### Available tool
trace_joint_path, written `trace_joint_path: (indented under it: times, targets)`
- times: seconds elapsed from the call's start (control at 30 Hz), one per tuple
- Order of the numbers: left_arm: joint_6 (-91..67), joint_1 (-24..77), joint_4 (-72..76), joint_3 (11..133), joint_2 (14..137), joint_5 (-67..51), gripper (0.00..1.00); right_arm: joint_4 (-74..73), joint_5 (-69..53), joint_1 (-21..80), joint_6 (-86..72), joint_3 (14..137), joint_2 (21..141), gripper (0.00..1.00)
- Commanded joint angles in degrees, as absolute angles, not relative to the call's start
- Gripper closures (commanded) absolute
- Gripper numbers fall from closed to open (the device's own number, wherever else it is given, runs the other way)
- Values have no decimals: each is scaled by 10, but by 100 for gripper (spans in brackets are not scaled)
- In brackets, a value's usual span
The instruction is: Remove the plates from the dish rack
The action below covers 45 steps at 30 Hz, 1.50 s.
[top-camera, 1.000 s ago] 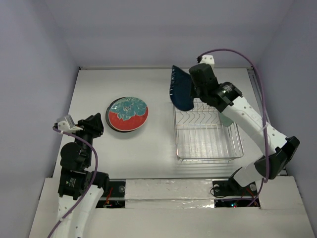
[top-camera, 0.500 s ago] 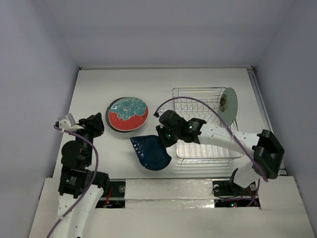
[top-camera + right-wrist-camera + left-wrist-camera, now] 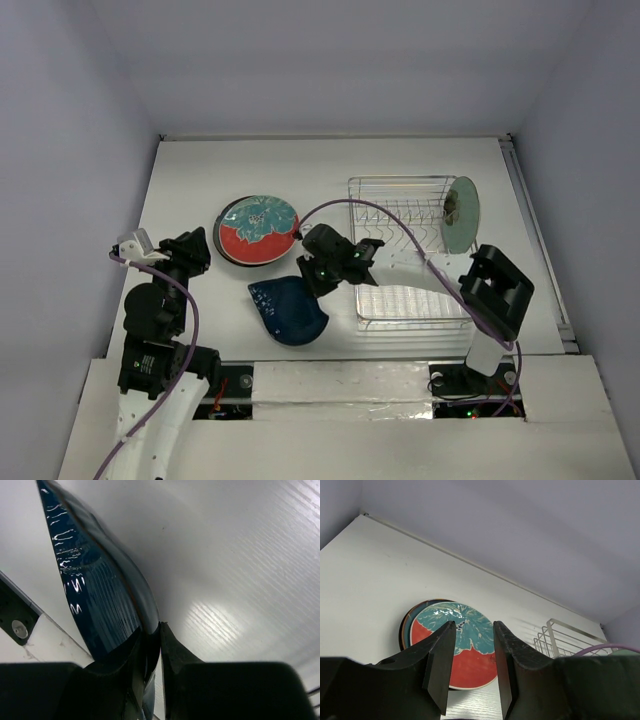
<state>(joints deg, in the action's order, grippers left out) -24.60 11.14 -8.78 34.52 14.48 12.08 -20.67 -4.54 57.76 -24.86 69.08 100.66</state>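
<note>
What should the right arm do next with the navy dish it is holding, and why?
Probably lower the navy dish about where it is now, beside the red flower plate. The right hand is shut on the dish's edge and holds it tilted, left of the dish rack and short of that plate. A mint plate stands in the rack, not yet unloaded.

left pincer (image 3: 473,630) parted, arm folded | right pincer (image 3: 156,630) clamping navy dish (image 3: 95,595), arm stretched left
</note>
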Motion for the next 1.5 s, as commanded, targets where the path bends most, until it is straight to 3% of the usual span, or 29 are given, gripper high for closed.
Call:
trace_joint_path:
  times: [0.0,0.03,0.13,0.37,0.4,0.43,0.53,0.67,0.7,0.73,0.8,0.83,1.03,1.13,1.17,1.2,1.23,1.27,1.33,1.47]
  targets:
    - [-244,109,-58,344,149,119,67,-198,-9,583,-234,714,1025,76]
    - [-245,109,-58,344,149,119,67,-215,-4,583,-234,715,1035,70]
    - [-244,109,-58,344,149,119,67,-236,35,583,-235,723,1058,65]
    - [-245,109,-56,344,148,119,67,-247,74,594,-263,728,1065,63]
    - [-246,109,-56,344,149,119,67,-253,83,594,-265,730,1063,57]
    - [-246,109,-56,344,149,119,67,-258,90,594,-266,736,1059,46]
    - [-246,109,-56,343,149,119,67,-274,114,607,-273,752,1035,30]
    - [-246,109,-56,343,149,119,67,-297,163,620,-276,790,981,20]
    - [-245,109,-56,343,149,119,67,-301,177,620,-278,795,947,22]
    - [-246,109,-57,344,149,119,67,-308,191,620,-281,799,929,51]
    - [-246,109,-58,344,147,119,67,-324,263,620,-291,802,889,94]
    - [-245,109,-58,344,146,119,70,-348,288,620,-300,800,848,100]
    - [-245,109,-58,344,145,119,96,-440,457,496,-367,731,677,100]
    - [-245,109,-62,345,142,119,99,-455,484,382,-341,704,610,100]
    - [-244,109,-62,345,140,119,99,-454,475,350,-331,701,600,98]
    - [-245,109,-63,345,139,119,99,-452,469,293,-319,700,590,88]
    - [-244,109,-63,345,138,119,97,-449,469,270,-299,696,589,53]
    - [-245,109,-62,345,135,119,96,-447,470,248,-288,696,591,38]
    - [-245,109,-62,345,132,119,88,-432,445,193,-265,699,609,18]
    - [-244,109,-62,345,126,119,74,-408,385,141,-222,719,662,22]
